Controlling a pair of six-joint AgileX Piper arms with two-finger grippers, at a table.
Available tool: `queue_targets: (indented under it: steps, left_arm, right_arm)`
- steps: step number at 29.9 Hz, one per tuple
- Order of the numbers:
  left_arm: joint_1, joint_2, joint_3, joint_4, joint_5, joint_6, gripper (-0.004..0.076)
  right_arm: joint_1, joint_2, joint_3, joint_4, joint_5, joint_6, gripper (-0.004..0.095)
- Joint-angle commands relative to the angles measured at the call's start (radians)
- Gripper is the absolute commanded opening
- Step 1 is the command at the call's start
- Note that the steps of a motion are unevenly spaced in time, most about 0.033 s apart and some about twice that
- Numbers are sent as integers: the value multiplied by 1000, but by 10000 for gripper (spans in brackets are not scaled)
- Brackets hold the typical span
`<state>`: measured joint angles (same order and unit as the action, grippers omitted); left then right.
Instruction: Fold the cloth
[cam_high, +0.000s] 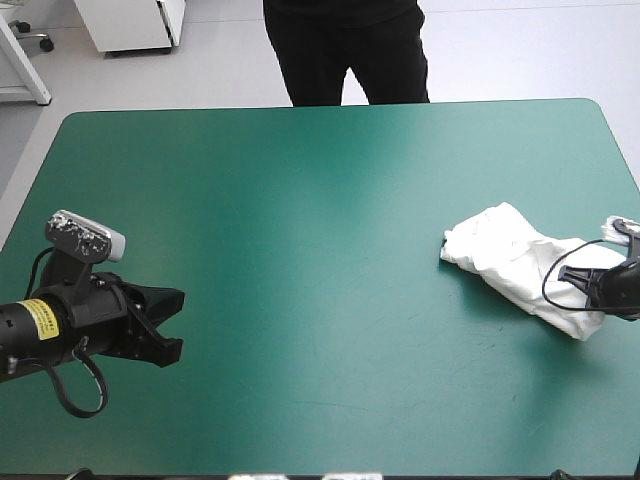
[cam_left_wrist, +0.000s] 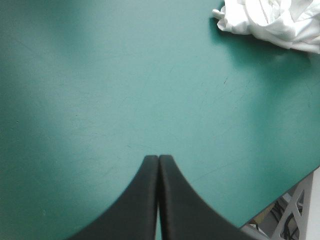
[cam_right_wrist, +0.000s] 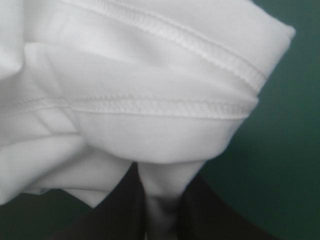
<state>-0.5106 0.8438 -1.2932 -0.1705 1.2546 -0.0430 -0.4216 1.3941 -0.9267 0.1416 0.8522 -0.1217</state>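
Teal-green bench (cam_high: 300, 200) fills the scene, and over by its right edge the white T-shirt (cam_high: 505, 260) lies in a crumpled heap. The right gripper (cam_high: 578, 277) is at the heap's near end, its black fingers (cam_right_wrist: 120, 215) pinched almost together on a fold of stitched hem. The left gripper (cam_left_wrist: 158, 159) hangs over the cover near the left edge, well apart from the T-shirt, its fingers pressed together into one point.

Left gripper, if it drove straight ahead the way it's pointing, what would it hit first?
Likely the bench top: ahead of the shut left gripper lies only bare teal-green cover, as far as its wrist view shows. The T-shirt sits off to one side of that line, probably missed.
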Motion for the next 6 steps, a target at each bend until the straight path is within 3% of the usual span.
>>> queue_targets:
  steps: [1,4,6]
  left_arm:
    - [-5,1,-21,-12,-31,15,-9]
    - [-5,1,-21,-12,-39,18,-9]
    - [-5,1,-21,-12,-40,18,-9]
  right_arm:
    - [-7,-35,-22,1,-25,1,29]
    - [-7,-35,-22,-6,-22,1,208]
    - [-7,-35,-25,-6,-20,26,423]
